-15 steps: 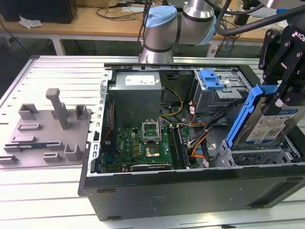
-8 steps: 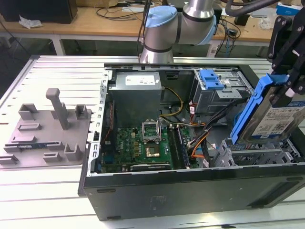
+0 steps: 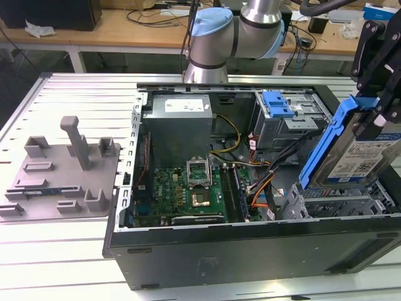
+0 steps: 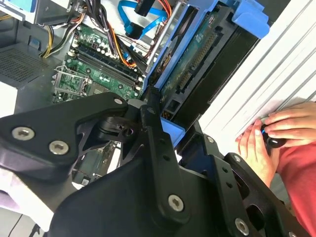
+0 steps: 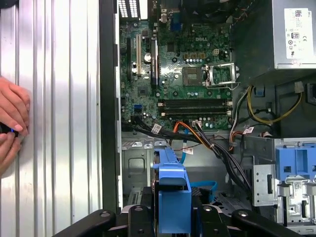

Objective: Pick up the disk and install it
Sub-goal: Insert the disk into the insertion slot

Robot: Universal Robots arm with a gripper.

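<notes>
Exterior view: ribbed metal surface (image 3: 56, 263) carrying open computer case (image 3: 250, 251); grey fixture tray (image 3: 62, 169) at 9 o'clock, wooden benches (image 3: 125, 28) at 12. Disk (image 3: 360, 153) at 3 o'clock, tilted over drive cage (image 3: 332, 204), hanging right under claw (image 3: 371, 110). Claw clenched on disk's blue frame. Hand (image 5: 12, 123) resting on surface, first wrist view.

The silver-grey robot arm with pale blue joint caps (image 3: 216, 41) rises at the far side in the exterior view, its wrist out at the exterior view's right. There the black linkage gripper (image 3: 376, 94) points downward, its fingers (image 4: 153, 133) clamped on the upper end of the tilted silver metal disk in a bright blue plastic frame (image 3: 351, 153).
</notes>
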